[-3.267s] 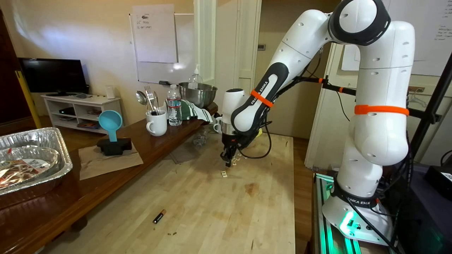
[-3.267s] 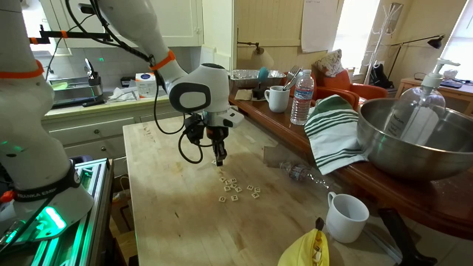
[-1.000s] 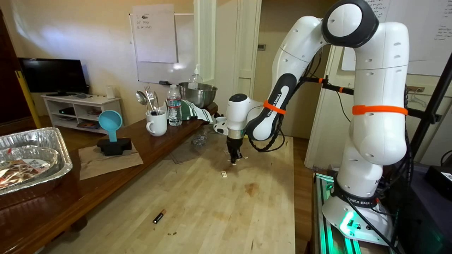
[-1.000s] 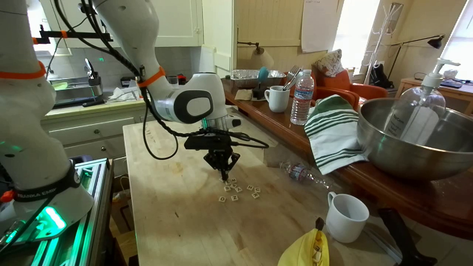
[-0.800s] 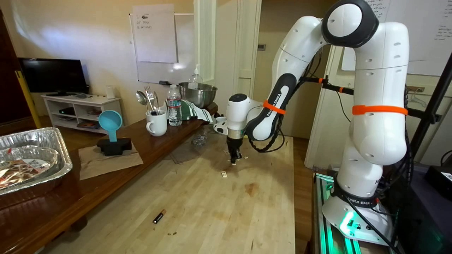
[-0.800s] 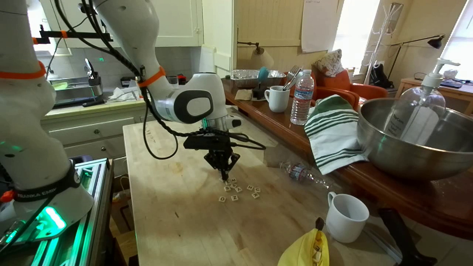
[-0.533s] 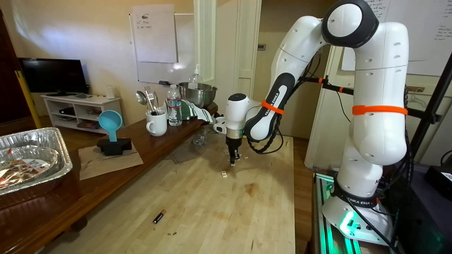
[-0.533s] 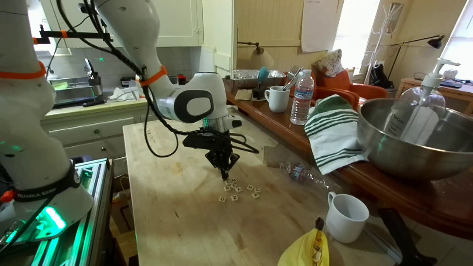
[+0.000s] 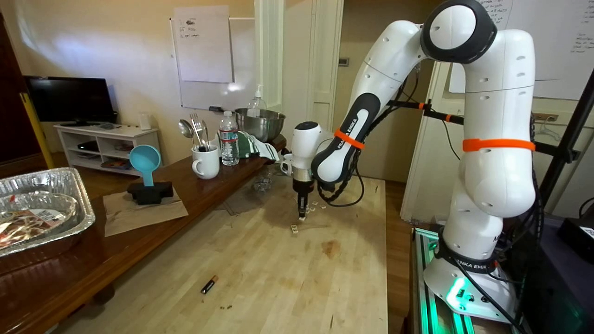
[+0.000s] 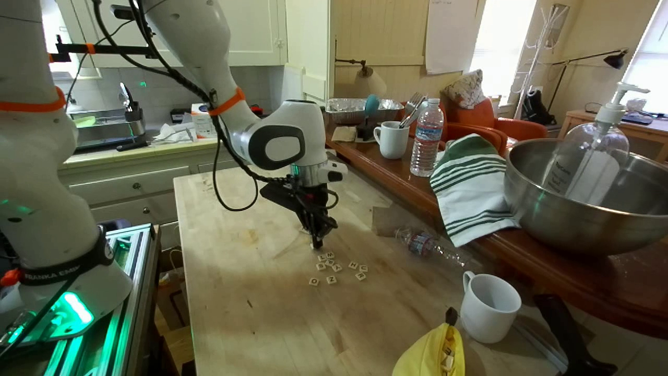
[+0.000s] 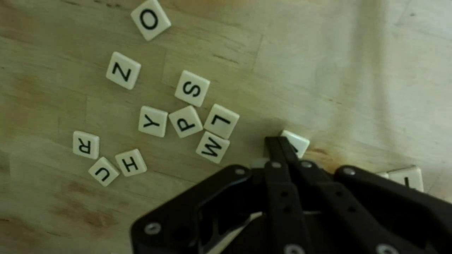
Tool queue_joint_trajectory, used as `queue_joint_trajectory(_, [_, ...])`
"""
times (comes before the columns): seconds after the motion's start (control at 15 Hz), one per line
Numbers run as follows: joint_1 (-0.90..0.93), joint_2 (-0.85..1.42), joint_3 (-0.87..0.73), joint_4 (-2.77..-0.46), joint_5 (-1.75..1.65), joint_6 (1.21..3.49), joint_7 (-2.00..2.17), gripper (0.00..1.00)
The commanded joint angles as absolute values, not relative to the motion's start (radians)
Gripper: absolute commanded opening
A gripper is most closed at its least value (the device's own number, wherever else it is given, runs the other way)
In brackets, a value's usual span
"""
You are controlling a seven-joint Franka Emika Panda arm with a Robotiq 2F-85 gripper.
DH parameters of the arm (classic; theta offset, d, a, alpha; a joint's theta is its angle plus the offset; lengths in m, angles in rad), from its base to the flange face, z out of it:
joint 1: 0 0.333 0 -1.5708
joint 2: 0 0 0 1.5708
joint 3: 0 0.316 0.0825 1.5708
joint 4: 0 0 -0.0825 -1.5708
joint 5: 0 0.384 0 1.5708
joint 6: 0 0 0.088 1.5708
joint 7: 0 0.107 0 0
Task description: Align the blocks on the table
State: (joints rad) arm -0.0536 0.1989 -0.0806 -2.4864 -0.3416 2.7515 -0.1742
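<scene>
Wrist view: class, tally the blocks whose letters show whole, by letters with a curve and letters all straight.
With a curve: 5 (O, S, P, R, U)
All straight: 5 (Z, Y, L, W or M, H)
Total: 10

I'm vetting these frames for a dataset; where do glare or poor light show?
Wrist view: dim and greenish, the end effector nearly black, yet the Z block reads clearly; in an exterior view, a window washes out white; in an exterior view, glare spots the whiteboard.
</scene>
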Motion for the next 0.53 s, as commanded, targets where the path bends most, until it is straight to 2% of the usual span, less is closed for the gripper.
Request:
queue_joint_trajectory(0.0, [-0.040,0.251,-0.059,-2.442,-0.237,2.688,-0.100,0.00])
queue_joint_trajectory(0.47, [-0.024,0.265,-0.050,-2.406,-0.113,2.659,0.052,0.00])
